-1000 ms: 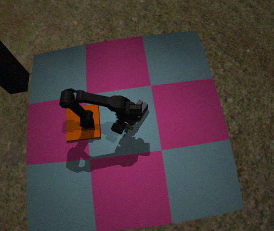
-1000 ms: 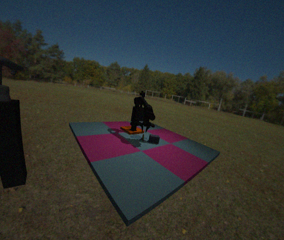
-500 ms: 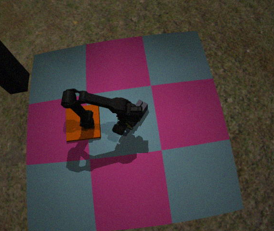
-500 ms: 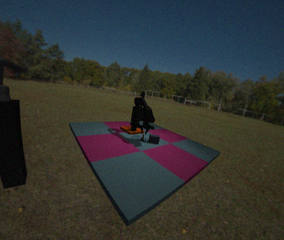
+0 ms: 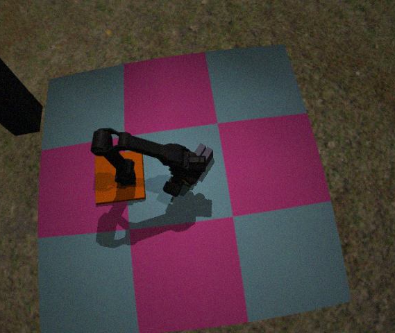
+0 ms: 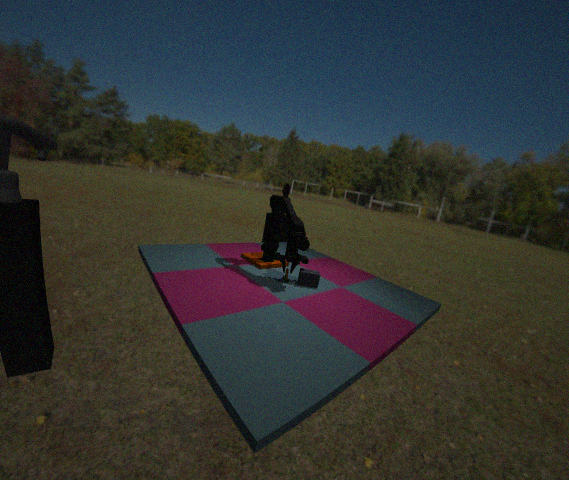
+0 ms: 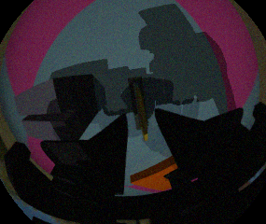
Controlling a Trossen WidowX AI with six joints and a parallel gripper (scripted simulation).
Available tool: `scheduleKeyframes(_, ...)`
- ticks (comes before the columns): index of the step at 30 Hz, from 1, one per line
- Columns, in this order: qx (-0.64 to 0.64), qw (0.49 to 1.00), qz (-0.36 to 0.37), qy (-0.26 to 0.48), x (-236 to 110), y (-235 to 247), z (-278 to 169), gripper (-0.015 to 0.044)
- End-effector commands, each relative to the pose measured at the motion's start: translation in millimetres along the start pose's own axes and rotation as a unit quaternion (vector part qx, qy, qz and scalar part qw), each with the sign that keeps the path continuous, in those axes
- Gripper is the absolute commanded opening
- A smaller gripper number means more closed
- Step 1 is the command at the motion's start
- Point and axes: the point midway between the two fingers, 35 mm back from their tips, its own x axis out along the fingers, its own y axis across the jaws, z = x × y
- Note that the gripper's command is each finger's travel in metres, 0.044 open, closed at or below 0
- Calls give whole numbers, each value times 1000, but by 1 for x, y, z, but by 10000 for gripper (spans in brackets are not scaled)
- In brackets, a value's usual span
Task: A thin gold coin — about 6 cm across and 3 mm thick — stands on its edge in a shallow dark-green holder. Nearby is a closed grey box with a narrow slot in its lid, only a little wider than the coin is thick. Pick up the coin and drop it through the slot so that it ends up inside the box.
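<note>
In the wrist view the gold coin [image 7: 138, 103] stands on its edge, seen edge-on, in the dim dark holder [image 7: 159, 90]. My gripper [image 7: 140, 115] [image 5: 181, 186] [image 6: 286, 269] is open, points down, and has one finger on each side of the coin, with a gap on both sides. The closed grey box [image 5: 203, 152] [image 6: 308, 277] [image 7: 76, 96] stands close beside the gripper on the middle grey tile. In the top view the arm hides the coin and the holder.
The arm's base stands on an orange plate [image 5: 104, 188] [image 6: 258, 260] left of the gripper. The floor is a pink and grey checkered mat [image 5: 262, 250] [image 6: 274, 356] on grass. A tall black pillar [image 5: 3, 96] [image 6: 13, 284] stands off the mat's far left corner.
</note>
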Motion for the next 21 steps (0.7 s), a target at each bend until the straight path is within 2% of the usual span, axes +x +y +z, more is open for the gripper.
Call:
scheduleKeyframes(1,-2,1000,-1,0,6,-1,-1,161)
scheduleKeyframes(17,-2,1000,-2,0,29,-1,-3,161)
scheduleKeyframes(21,-2,1000,-2,0,29,-1,-3,56)
